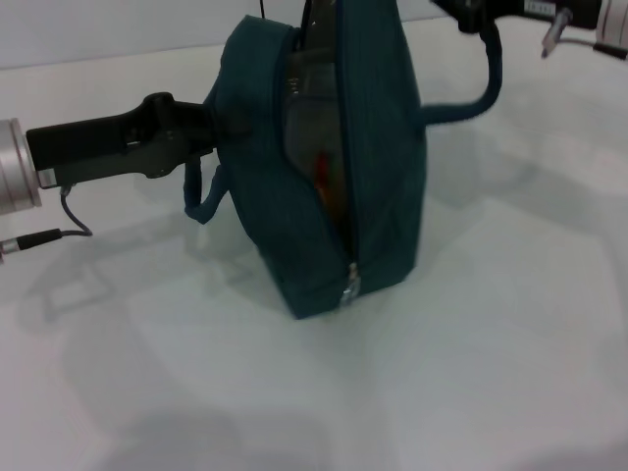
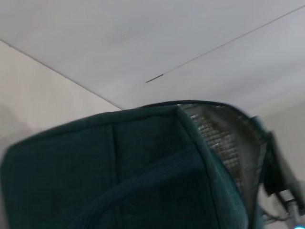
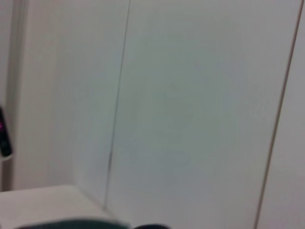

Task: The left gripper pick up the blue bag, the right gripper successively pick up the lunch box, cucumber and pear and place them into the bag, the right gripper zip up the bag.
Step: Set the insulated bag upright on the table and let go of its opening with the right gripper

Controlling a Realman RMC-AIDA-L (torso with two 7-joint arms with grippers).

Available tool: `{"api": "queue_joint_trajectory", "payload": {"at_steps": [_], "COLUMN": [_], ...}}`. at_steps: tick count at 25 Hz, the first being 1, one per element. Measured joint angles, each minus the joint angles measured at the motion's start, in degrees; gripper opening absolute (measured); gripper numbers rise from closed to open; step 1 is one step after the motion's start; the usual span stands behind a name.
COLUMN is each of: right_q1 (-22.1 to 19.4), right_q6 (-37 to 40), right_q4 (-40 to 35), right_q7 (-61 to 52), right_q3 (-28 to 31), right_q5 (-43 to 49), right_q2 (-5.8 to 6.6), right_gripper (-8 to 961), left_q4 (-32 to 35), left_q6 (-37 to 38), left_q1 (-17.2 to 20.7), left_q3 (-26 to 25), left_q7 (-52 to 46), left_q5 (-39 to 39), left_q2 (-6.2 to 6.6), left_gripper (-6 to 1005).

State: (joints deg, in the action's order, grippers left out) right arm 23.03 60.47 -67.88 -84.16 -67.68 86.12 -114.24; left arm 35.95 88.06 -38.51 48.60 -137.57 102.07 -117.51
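From the head view I saw the bag [image 1: 378, 157] standing upright on the white tabletop [image 1: 491, 373], its top cut off by the frame edge. Its zip [image 1: 350, 285] ran down the side facing me, with the puller low near the base, so the slit gaped open above it. Through that gap I could make out silvery lining and a streak of orange-red, but I could not tell which item it belonged to; the lunch box, cucumber and pear were not distinguishable.

The left end effector [image 1: 211, 132] reached in from the left and met the bag's upper side. Its tips were against the fabric, almost together. A strap [image 1: 204, 196] looped down just under it.

The right end effector [image 1: 471, 15] sat at the top edge, mostly cropped; a second strap [image 1: 481, 88] hung from there and curved back to the bag. Its fingers were almost together too.

The left wrist view showed the bag [image 2: 119, 176] close up, its mesh-like lining [image 2: 224, 143] along the open rim. The right wrist view was mostly wall [image 3: 190, 109], with a dark sliver at the bottom edge too small to identify.
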Motion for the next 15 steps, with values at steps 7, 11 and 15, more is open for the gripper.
{"api": "queue_joint_trajectory", "payload": {"at_steps": [7, 11, 15], "right_q1": [1.06, 1.83, 1.80], "right_q6": [6.07, 8.92, 11.59], "right_q4": [2.64, 2.82, 2.94], "right_q7": [-9.83, -14.99, -15.44], "right_q3": [0.02, 0.44, 2.72], "right_q5": [5.16, 6.82, 7.01], "right_q2": [0.92, 2.05, 1.91], "right_gripper": [86, 87, 92], "left_q4": [-0.06, -0.99, -1.45], "left_q6": [-0.46, -0.80, -1.32], "left_q1": [-0.07, -0.55, -0.50], "left_q3": [0.00, -0.01, -0.02], "left_q7": [0.55, 1.70, 2.71], "left_q5": [0.11, 0.16, 0.16], "left_q2": [-0.10, -0.17, -0.20], "left_gripper": [47, 47, 47]}}
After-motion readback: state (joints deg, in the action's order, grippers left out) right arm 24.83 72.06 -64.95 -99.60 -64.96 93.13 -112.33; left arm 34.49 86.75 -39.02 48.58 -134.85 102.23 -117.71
